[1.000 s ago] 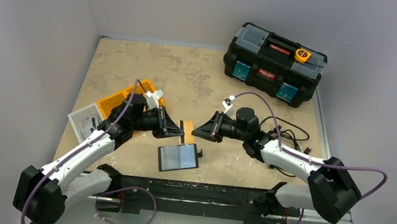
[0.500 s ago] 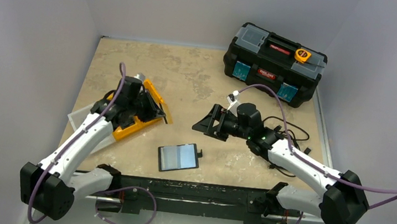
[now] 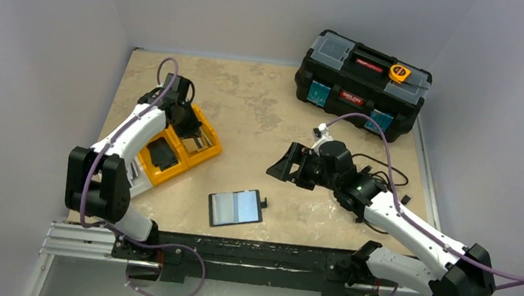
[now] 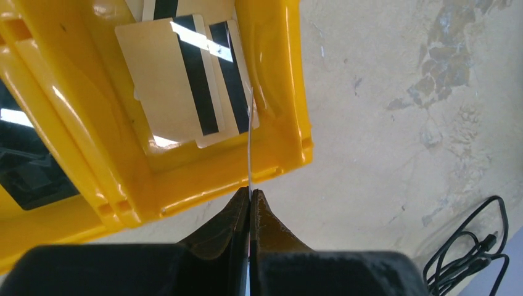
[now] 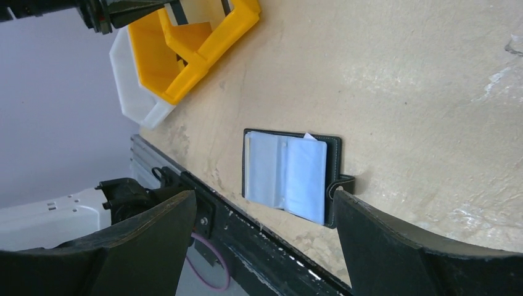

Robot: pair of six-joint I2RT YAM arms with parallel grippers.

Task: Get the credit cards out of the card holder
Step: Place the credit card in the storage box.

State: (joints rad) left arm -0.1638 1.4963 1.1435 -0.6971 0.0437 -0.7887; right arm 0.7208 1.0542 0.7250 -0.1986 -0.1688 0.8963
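Observation:
The card holder (image 3: 236, 208) lies open on the table near the front edge, its grey-blue inner panel (image 5: 287, 176) facing up. My left gripper (image 4: 250, 192) is shut on a thin credit card (image 4: 250, 142) seen edge-on. It hangs over the right compartment of the orange bin (image 4: 280, 92). At least three pale credit cards (image 4: 176, 80) with black stripes lie flat in that compartment. From above, the left gripper (image 3: 187, 122) sits over the bin (image 3: 208, 147). My right gripper (image 5: 264, 194) is open and empty, raised above the table to the right of the holder (image 3: 282, 169).
A big black toolbox (image 3: 361, 85) with an orange tape measure (image 3: 399, 72) stands at the back right. Black cables (image 3: 381, 177) lie under the right arm. A white tray (image 3: 136, 177) sits against the bin's left side. A dark object lies in the bin's other compartment (image 3: 161, 154).
The left arm swung from the table's middle back left over the orange bin, carrying the card. The right gripper opened and drew back to the right.

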